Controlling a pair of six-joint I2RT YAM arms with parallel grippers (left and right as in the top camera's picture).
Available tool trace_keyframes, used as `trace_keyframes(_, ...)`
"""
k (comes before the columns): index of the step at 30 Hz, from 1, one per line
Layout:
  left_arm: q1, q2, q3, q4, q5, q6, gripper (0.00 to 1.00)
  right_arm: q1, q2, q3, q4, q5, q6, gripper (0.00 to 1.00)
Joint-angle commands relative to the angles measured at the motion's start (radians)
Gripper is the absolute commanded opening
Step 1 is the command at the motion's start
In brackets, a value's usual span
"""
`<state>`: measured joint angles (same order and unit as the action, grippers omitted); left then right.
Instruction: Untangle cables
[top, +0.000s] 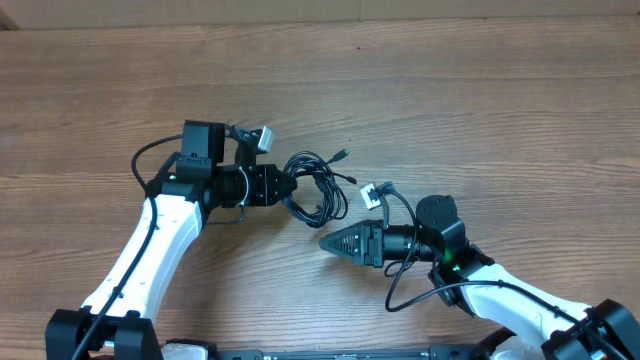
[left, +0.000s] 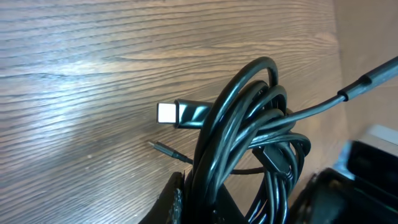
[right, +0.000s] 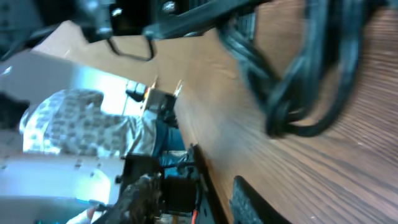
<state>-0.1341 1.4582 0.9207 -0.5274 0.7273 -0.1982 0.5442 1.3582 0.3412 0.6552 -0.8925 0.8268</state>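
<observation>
Tabletop (left: 74, 62); only left wrist resolves cables' (left: 249, 112) silver plug (left: 166, 112).

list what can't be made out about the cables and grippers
Overhead: how the cables cross; the strands are too thin and overlap.
Left wrist: where the left gripper pinches them; cut off by the bottom edge.
Right wrist: how wide the right gripper stands; motion blur smears the view.
</observation>
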Motion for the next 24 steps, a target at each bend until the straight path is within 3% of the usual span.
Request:
trace_keyframes(1, -0.004, -0.005, 0.018, -0.002, -0.01, 0.041, 0.04, 0.004, -0.006, 0.001, 0.009, -0.019, -0.04, 0.44)
trace_keyframes(8, -0.006, -0.005, 0.018, -0.046, -0.01, 0.04, 0.04, 0.004, -0.006, 0.077, -0.073, 0.063, -0.106, 0.5)
trace_keyframes(13, -0.006, -0.005, 0.018, -0.067, -0.014, 0.012, 0.04, 0.009, -0.006, 0.254, -0.46, 0.215, -0.301, 0.5)
trace_keyframes(19, -0.023, -0.005, 0.017, -0.085, -0.101, -0.135, 0.04, 0.092, -0.006, 0.493, -0.88, 0.499, -0.443, 0.53)
trace_keyframes(24, -0.055, -0.005, 0.017, -0.088, -0.106, -0.165, 0.04, 0.16, -0.003, 0.505, -0.937, 0.731, -0.439, 0.56)
